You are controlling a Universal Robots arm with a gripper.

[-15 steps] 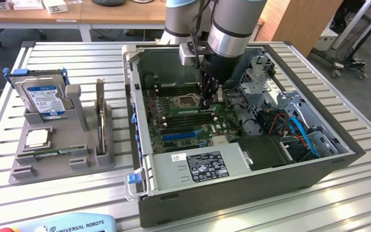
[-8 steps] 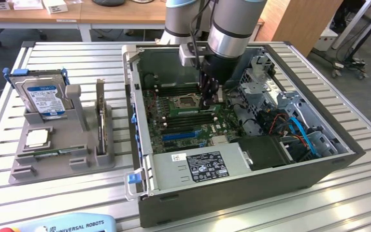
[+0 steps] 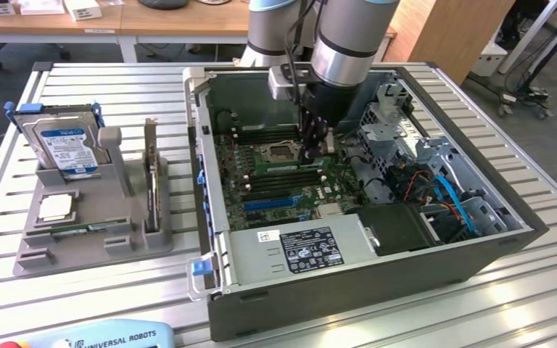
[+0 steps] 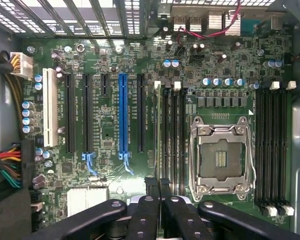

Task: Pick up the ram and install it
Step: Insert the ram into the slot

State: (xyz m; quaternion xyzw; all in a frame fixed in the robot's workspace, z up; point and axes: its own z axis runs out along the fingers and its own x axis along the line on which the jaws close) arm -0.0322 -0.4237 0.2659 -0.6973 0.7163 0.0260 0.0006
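Note:
My gripper (image 3: 315, 151) is deep inside the open computer case (image 3: 356, 290), just above the motherboard beside the CPU socket (image 3: 281, 152). In the wrist view its black fingers (image 4: 147, 212) are shut together on the ram (image 4: 157, 140). The ram is seen edge-on as a thin pale strip. It runs from between the fingertips along the left bank's outermost memory slot, the one farthest from the CPU socket (image 4: 220, 155), in line with that slot. I cannot tell whether it is seated. My gripper (image 4: 158, 201) is centred over that slot.
At the exterior view's left, a grey holder (image 3: 85, 250) carries a blue-labelled hard drive (image 3: 66, 145), an upright expansion card (image 3: 151, 170), a processor chip (image 3: 54, 208) and a thin green strip (image 3: 70, 230). Empty memory slots (image 4: 275, 145) flank the socket. Power cables (image 4: 7, 167) lie at the board's edge.

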